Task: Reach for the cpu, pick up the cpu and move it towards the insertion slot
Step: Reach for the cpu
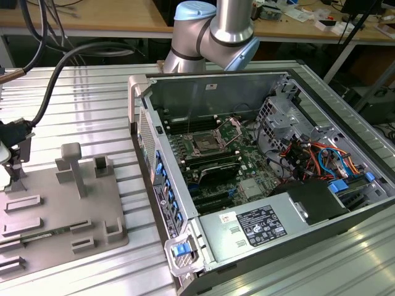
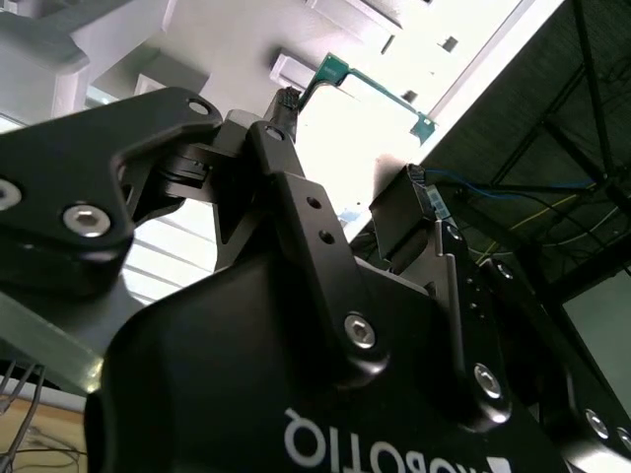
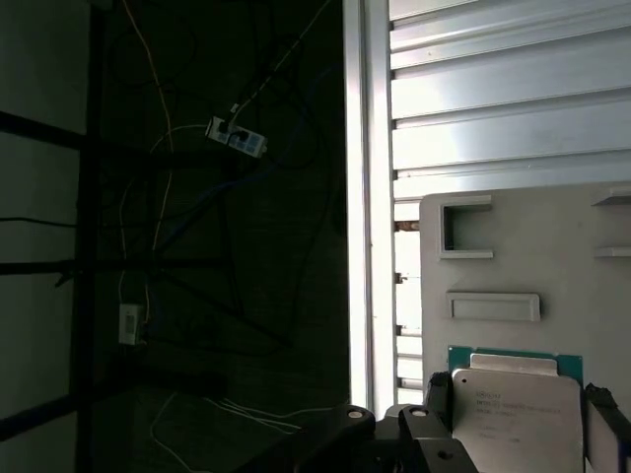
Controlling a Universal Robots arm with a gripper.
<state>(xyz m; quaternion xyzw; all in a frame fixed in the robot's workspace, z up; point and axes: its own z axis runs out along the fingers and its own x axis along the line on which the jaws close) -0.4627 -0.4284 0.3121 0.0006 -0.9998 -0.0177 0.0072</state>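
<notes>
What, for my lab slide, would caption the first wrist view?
Silver-topped cpu with green edge, seen close against the grey tray on the ribbed metal table.

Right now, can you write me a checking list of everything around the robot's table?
surface: ribbed metal table, grey tray on it at the exterior view's left.
job's things: cpu over the grey tray in the first wrist view; insertion slot in the open computer case, dark centre showing.
clutter: boxes, papers and odds and ends on the desk behind.
pincer: at the cpu; gripping it.
cables: thick black hose at the exterior view's left; coloured wires inside the case.
surroundings: wooden desk behind; robot arm behind the case.
</notes>
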